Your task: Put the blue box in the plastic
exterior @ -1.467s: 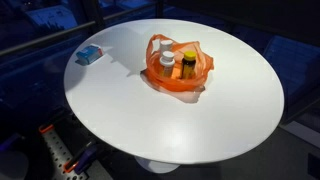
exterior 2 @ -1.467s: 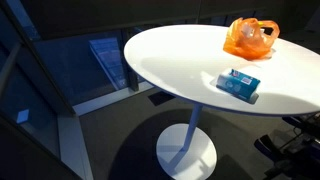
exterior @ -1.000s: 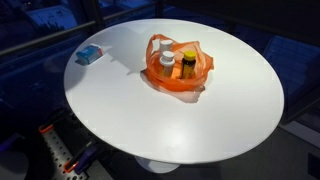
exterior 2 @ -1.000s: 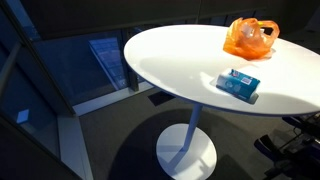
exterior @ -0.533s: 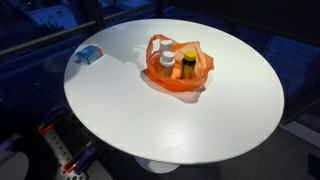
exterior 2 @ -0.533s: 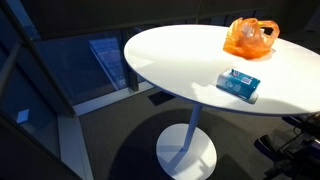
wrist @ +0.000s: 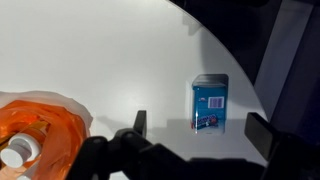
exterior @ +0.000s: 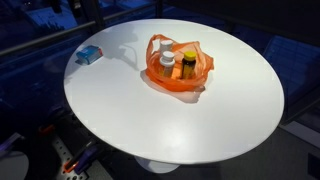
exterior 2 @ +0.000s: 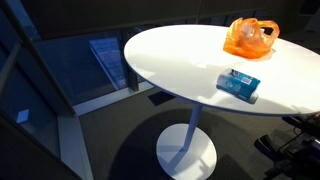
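The blue box (exterior: 89, 54) lies flat near the edge of the round white table (exterior: 200, 130), apart from the orange plastic bag (exterior: 178, 65). Both also show in an exterior view, the box (exterior 2: 238, 84) in front and the bag (exterior 2: 250, 38) behind it. In the wrist view my gripper (wrist: 203, 130) is open and empty. It hovers above the table with the box (wrist: 209, 103) between its two fingers and lower down. The bag (wrist: 35, 135) is at the lower left. Part of the gripper shows at the top left edge of an exterior view.
Two white bottles (exterior: 188, 60) and a dark one with a yellow cap stand inside the bag; one white cap (wrist: 15, 155) shows in the wrist view. The table edge (wrist: 245, 80) runs close beside the box, with dark floor beyond. A white pedestal base (exterior 2: 187, 150) stands under the table.
The box and the bag have not moved. Dark parts at the lower left edge of an exterior view have shifted slightly.
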Motion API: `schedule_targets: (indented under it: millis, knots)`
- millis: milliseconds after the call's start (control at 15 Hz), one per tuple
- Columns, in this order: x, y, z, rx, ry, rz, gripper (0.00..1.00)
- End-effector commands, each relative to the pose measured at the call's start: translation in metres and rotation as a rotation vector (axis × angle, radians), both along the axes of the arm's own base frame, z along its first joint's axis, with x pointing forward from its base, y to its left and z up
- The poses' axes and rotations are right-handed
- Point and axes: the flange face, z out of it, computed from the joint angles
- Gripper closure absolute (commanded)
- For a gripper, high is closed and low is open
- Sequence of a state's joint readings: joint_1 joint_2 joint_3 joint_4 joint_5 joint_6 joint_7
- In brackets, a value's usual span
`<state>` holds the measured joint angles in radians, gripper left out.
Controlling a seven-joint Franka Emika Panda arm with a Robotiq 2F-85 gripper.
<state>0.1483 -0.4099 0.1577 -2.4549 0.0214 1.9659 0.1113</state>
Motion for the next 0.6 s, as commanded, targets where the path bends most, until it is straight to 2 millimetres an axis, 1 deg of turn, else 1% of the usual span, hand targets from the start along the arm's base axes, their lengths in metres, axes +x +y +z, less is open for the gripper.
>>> schedule_targets:
  millis: [0, 133, 267, 400, 533]
  knots:
    - [0.006, 0.014, -0.031, 0.046, -0.003, 0.023, 0.0]
    - [0.008, 0.021, -0.049, 0.054, -0.003, 0.028, 0.0]
    - [0.009, 0.026, -0.062, 0.059, 0.003, 0.037, 0.0]
    - [0.011, 0.029, -0.069, 0.057, 0.005, 0.043, 0.0]
    - [0.011, 0.027, -0.07, 0.038, 0.014, 0.041, 0.0]
